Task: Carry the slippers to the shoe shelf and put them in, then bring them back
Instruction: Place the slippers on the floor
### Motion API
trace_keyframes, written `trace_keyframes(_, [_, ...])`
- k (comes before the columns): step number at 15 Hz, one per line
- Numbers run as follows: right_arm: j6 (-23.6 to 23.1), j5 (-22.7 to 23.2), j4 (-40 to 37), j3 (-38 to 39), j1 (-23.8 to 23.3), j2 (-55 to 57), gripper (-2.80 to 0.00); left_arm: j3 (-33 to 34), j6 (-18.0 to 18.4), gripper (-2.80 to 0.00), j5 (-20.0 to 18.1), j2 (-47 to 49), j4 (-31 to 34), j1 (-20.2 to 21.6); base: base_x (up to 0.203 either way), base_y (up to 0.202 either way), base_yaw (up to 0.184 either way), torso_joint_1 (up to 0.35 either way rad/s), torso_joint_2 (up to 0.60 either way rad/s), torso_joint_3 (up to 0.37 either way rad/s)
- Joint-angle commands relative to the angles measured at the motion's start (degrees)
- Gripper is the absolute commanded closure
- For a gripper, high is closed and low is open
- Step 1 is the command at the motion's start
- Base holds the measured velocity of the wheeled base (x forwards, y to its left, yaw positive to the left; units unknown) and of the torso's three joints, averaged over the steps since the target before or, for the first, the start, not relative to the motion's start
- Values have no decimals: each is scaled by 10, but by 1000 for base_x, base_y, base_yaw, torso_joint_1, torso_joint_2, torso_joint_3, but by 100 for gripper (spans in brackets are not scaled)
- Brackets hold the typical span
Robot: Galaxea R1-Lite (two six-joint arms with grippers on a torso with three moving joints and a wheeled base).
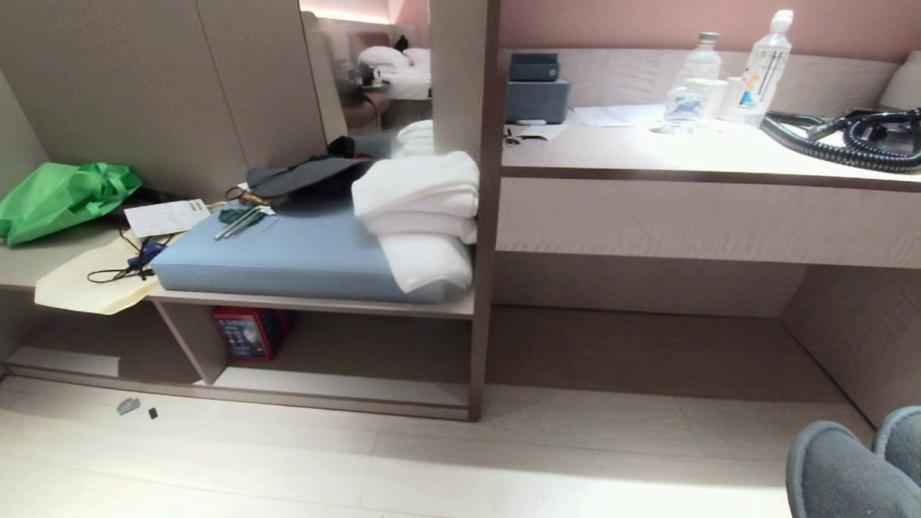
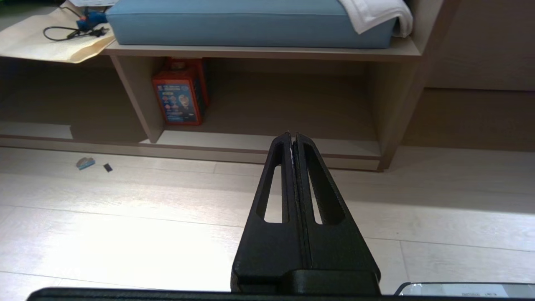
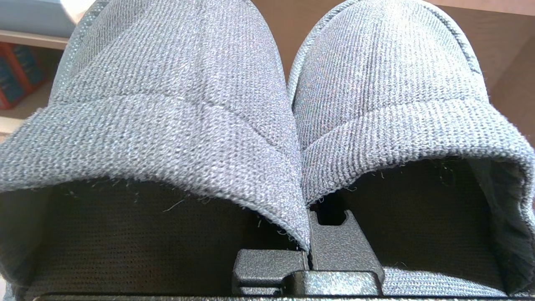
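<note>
Low on the left, under a bench with a blue cushion [image 1: 288, 252] and folded white towels [image 1: 421, 216]: shoe shelf [image 1: 338, 385], taupe wood-grain, pale base board, red box [image 1: 248, 332] inside. Pale plank floor [image 1: 360, 460] in front. To the right, tabletop [image 1: 691, 155] with bottles [image 1: 766, 65] and coiled black hose [image 1: 849, 140]. Slippers [image 3: 267, 125] side by side, inner rims pinched by right tool [image 3: 309, 234]. Left tool [image 2: 292, 142] closed on nothing, above floor.
</note>
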State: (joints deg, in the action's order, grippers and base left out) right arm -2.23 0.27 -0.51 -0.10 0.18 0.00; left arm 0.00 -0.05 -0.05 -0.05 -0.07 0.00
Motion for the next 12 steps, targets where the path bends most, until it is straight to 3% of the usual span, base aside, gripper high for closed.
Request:
trace_keyframes(1, [-1, 0, 0, 0, 0, 0, 0, 0, 0, 0, 0, 0, 0, 0, 0, -194, 0, 2, 2, 2])
trace_keyframes(6, [0, 1, 0, 0, 1, 1, 0, 0, 0, 0, 0, 0, 0, 0, 0, -175, 2, 4, 3, 4])
trace_keyframes(12, [7, 0, 0, 0, 0, 0, 0, 0, 0, 0, 0, 0, 0, 0, 0, -9, -1, 0, 0, 1])
